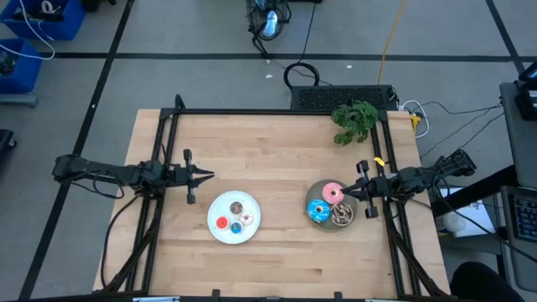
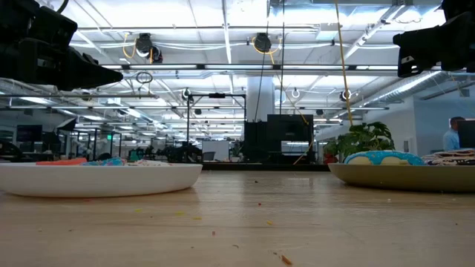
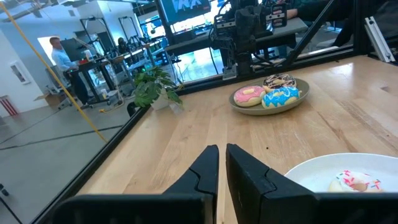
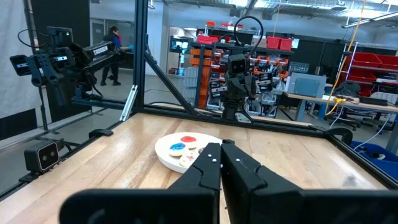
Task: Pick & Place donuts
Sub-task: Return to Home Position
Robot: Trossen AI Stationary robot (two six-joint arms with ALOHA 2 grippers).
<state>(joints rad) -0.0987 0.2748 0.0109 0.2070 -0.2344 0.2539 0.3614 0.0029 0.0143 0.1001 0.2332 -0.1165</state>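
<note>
A white plate (image 1: 214, 228) near the table's middle carries four tiny donuts: brown (image 1: 237, 207), red (image 1: 221, 223), white (image 1: 236, 227) and blue (image 1: 247, 220). To its right, a grey plate (image 1: 312, 195) holds the pink donut (image 1: 332, 193), the blue sprinkled donut (image 1: 318, 211) and the speckled brown donut (image 1: 342, 215). My left gripper (image 1: 205, 175) hovers shut, left of and beyond the white plate (image 3: 311, 171). My right gripper (image 1: 351, 193) is shut, raised above the grey plate's right rim and pointing left toward the white plate (image 4: 163, 151).
A small green plant (image 1: 355, 120) stands at the far right corner. Black frame rails (image 1: 168, 143) run along the table's left, far and right edges. Bare wood lies between the two plates and across the far half. In the low view both arms hang well above the table.
</note>
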